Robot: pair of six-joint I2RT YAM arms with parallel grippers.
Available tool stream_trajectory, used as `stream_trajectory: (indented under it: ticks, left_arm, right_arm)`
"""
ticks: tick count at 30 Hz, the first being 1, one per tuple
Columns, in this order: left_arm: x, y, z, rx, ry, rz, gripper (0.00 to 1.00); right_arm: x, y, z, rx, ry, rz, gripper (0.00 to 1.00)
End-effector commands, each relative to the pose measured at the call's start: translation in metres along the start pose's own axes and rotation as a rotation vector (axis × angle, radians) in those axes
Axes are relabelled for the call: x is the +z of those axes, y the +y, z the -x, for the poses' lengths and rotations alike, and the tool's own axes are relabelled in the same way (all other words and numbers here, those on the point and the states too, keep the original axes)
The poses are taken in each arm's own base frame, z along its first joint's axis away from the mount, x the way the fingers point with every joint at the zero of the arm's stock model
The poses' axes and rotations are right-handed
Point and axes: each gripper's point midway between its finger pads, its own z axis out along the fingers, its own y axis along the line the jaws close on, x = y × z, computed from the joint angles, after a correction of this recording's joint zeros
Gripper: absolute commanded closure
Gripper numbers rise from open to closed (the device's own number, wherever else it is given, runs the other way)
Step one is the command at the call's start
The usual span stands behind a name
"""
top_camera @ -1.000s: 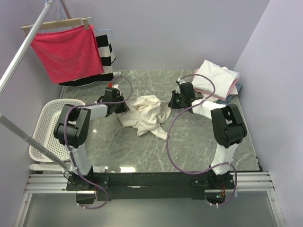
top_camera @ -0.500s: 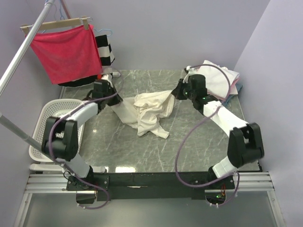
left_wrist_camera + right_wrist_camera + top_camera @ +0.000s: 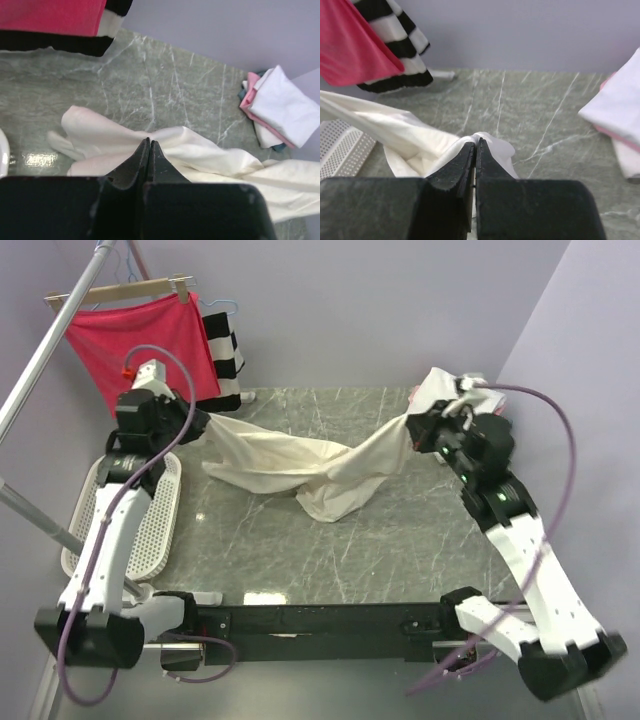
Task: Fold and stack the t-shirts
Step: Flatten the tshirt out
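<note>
Marble table (image 3: 300, 570), cream t-shirt (image 3: 290, 455) in tight grip of left hand (image 3: 149, 142) and right hand (image 3: 475, 143)

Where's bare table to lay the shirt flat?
Widest bare marble: the near half of the table, between the stretched cream shirt and the near edge. A narrower strip lies behind the shirt, along the far edge. Crowded: far right corner, folded stack; left edge, basket.

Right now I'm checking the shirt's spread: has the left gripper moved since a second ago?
Yes. The left gripper, shut on the cream t-shirt, moved left, from mid-table toward the red cloth.
</note>
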Motion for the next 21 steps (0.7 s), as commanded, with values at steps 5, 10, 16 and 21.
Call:
stream_trajectory:
  ticks: [5,10,16,21]
  left_arm:
    - [-0.091,-0.04,0.057,0.088,-0.146,-0.063,0.99]
    - [-0.136,-0.056,0.064,0.133,-0.138,-0.088,0.99]
    - [-0.164,-0.067,0.074,0.169,-0.133,-0.089,0.96]
    - [-0.133,-0.052,0.065,0.169,-0.071,-0.04,0.94]
  right_arm:
    - [-0.085,0.007,0.055,-0.048,-0.159,-0.033,1.0]
    - [-0.15,0.033,0.084,-0.072,-0.268,0.07,1.0]
    - [-0.205,0.047,0.119,-0.09,-0.42,0.107,1.0]
    - [-0.17,0.039,0.124,-0.103,-0.403,0.065,1.0]
